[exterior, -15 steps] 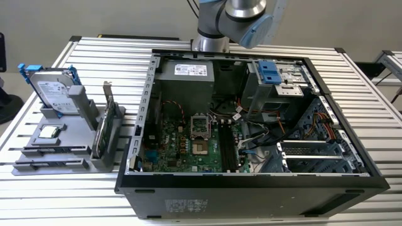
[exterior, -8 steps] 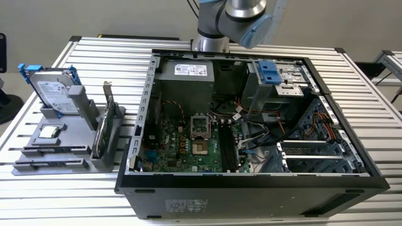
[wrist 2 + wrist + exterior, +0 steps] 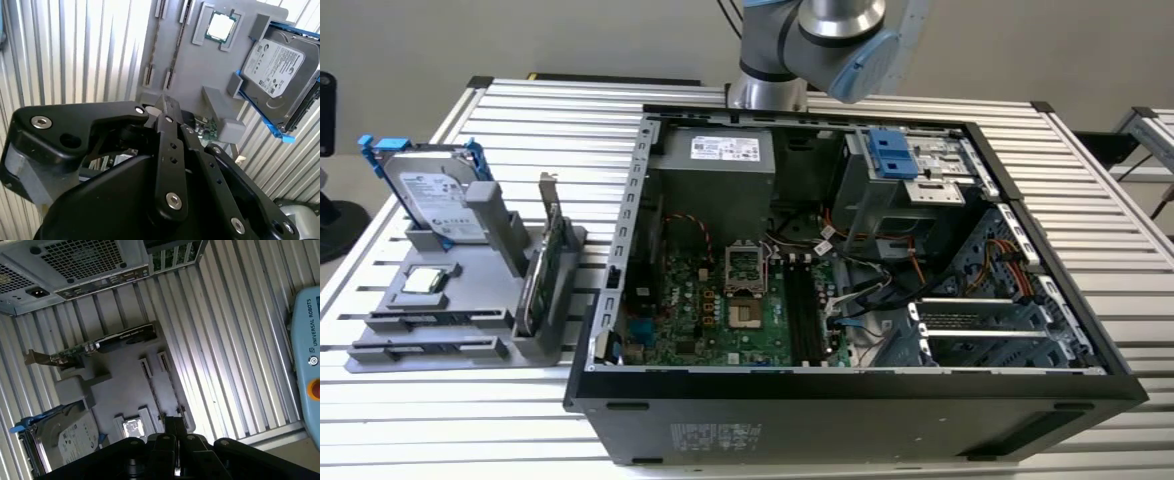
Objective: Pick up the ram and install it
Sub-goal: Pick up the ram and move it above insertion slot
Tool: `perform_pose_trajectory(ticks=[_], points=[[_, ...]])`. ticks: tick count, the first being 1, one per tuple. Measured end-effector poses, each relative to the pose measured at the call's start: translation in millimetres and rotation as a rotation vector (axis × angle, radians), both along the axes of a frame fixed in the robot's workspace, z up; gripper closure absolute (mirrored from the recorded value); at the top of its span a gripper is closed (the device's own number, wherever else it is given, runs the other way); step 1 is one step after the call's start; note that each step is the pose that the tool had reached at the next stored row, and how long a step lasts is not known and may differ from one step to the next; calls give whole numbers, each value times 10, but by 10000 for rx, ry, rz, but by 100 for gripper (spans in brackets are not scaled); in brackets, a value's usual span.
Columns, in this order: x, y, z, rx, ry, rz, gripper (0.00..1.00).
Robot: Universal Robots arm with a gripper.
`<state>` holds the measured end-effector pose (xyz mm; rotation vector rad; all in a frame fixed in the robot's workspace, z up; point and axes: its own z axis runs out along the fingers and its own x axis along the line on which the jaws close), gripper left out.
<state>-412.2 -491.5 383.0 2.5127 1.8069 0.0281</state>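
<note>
Exterior view: arm [image 3: 834, 40] is standing behind the open PC case [image 3: 854, 420], which is lying on its side on the slatted bench [image 3: 534, 120]. Case is holding the motherboard [image 3: 720, 310] with its black memory slots [image 3: 803, 310], a gray power supply [image 3: 720, 165], a drive cage [image 3: 891, 152] with blue latches, and loose cables.

Second wrist view: tool [image 3: 167, 109] is hovering above the gray parts holder [image 3: 200, 65]. It's clenched.

The ram [image 3: 177, 45] is sitting edge-on in a narrow slot of that holder, ahead of the tool tip and apart from it.

Further ahead, the holder is also carrying a processor chip [image 3: 220, 25] in a square pocket and a hard drive [image 3: 280, 65] standing on edge in a blue caddy. The green card [image 3: 206, 127] is standing in its slot right below the tool.

First wrist view: a pendant [image 3: 307, 365] with a red button is lying near the bench edge, well off to the tool's side.
</note>
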Motion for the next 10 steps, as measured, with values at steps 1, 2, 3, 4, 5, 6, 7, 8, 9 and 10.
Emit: perform_pose_trajectory(ticks=[1,2,3,4,5,6,7,8,9,10], points=[[-1,0,0,0,0,-101,100],[-2,0,0,0,1,-194,100],[-3,0,0,0,0,-289,100],[-4,0,0,0,0,-388,100],[-5,0,0,0,0,-485,100],[-5,0,0,0,0,-585,100],[-6,0,0,0,1,-682,100],[-7,0,0,0,1,-774,100],[-8,0,0,0,1,-872,100],[-9,0,0,0,1,-968,100]])
